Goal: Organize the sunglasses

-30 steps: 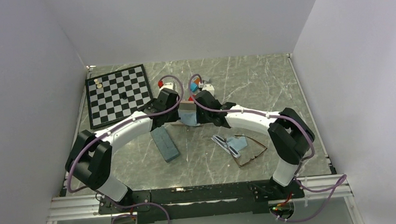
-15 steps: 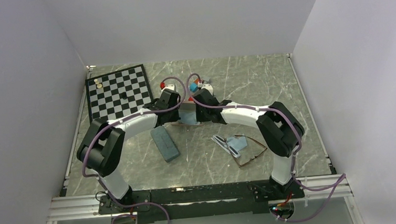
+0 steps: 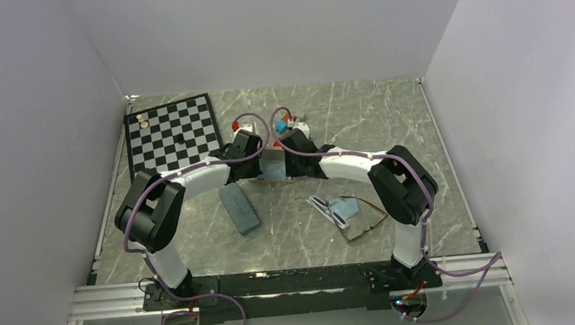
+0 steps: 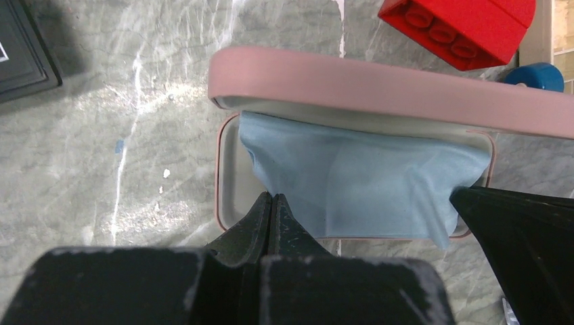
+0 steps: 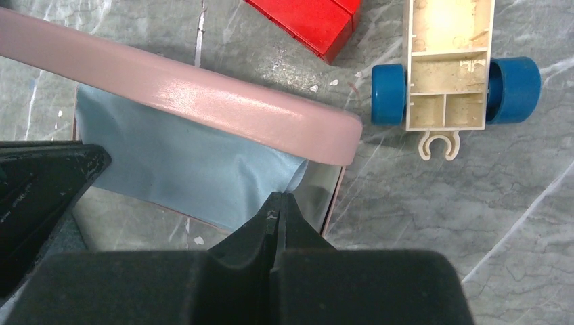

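From above, your two arms meet over the middle of the grey marbled worktop (image 3: 389, 125). The pale white-grey framed sunglasses with dark lenses (image 3: 327, 209) and the thin reddish-brown framed glasses (image 3: 367, 223) lie together nearer the right arm's base, well apart from both wrists. Your left wrist view shows the left fingers (image 4: 252, 222) pressed together, tips at the near edge of a light blue cloth (image 4: 359, 183) lying in an open pink oblong case (image 4: 379, 84). Your right wrist view shows the right fingers (image 5: 260, 227) also pressed together at that cloth's edge. You cannot tell whether either pair pinches it.
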`<state>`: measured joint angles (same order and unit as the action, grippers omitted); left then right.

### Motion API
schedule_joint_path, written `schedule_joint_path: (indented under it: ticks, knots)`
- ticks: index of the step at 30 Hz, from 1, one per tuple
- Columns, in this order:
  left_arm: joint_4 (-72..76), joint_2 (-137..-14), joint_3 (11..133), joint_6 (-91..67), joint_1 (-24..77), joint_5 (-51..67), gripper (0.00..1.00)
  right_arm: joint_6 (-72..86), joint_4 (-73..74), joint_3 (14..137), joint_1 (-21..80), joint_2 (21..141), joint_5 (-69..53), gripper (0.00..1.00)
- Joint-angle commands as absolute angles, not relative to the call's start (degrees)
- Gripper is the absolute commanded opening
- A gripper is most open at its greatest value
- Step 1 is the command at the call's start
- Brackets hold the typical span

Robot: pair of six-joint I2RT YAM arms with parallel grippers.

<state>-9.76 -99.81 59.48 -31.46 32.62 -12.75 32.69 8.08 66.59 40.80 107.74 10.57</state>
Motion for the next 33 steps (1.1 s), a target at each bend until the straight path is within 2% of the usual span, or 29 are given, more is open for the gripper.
schedule_joint_path:
  ticks: [1, 12, 33]
  knots:
    - [-11.0, -99.6, 60.8, -34.7, 32.4, -10.8, 0.0, 32.1, 8.0, 69.3, 40.3, 107.0, 11.0, 0.0]
    - [-12.5, -96.4, 60.2, -35.3, 32.4, -12.2, 0.0, 31.9, 12.1, 71.5, 40.3, 106.7, 8.7, 0.0]
    - [-14.5, -102.5, 64.2, -31.9, 32.3, -13.4, 0.01, 34.8, 14.1, 71.9, 39.7, 109.4, 11.8, 0.0]
